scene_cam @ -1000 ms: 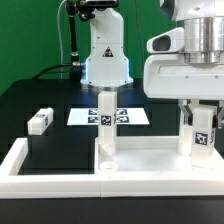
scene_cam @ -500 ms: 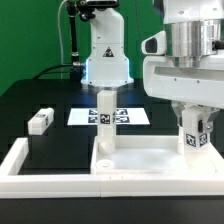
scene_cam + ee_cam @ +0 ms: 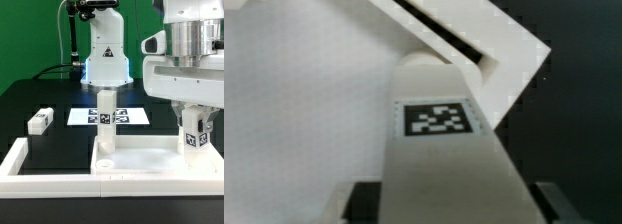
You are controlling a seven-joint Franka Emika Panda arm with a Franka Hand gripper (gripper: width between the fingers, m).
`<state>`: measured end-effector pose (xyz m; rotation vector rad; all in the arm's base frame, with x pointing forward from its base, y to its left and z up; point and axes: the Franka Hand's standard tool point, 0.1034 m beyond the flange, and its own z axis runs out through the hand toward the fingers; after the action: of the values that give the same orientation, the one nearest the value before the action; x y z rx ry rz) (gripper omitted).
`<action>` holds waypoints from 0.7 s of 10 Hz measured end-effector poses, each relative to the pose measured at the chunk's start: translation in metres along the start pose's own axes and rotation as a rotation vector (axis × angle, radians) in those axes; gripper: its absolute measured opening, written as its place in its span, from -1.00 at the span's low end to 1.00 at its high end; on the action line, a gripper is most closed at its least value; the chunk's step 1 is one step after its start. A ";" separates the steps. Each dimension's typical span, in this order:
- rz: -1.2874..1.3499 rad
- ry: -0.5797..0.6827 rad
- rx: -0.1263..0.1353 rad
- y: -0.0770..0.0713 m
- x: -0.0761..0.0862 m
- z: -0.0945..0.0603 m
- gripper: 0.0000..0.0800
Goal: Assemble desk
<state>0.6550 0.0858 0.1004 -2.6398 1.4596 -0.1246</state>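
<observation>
1. White plastic is making up the whole desk: the desk top [image 3: 150,158] is lying flat on the black worktop [image 3: 30,95], sitting in the corner of the long white border bars [image 3: 22,158].
2. The gripper [image 3: 197,120] is pinching the held leg [image 3: 198,138] upright at the top's corner on the exterior view's right. I cannot tell whether the leg is touching the top.
3. In my judgement, a third leg is being fitted. The next move is calling for keeping this leg vertical and turning it to screw it into its corner.
4. Two other standing legs are rising upright from the top. A loose leg [image 3: 40,121] is lying on the worktop, well apart. Each leg is carrying a black-and-white tag.
</observation>
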 end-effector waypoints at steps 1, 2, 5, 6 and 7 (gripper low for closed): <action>0.000 0.000 0.000 0.000 0.000 0.000 -0.27; 0.000 0.000 0.000 0.000 0.000 0.000 -0.27; 0.167 -0.025 -0.017 0.003 -0.002 0.000 -0.27; 0.315 -0.031 -0.021 0.003 -0.004 0.000 -0.27; 0.486 -0.035 -0.021 0.002 -0.007 0.000 -0.26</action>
<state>0.6492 0.0910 0.0999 -2.2050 2.0403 -0.0158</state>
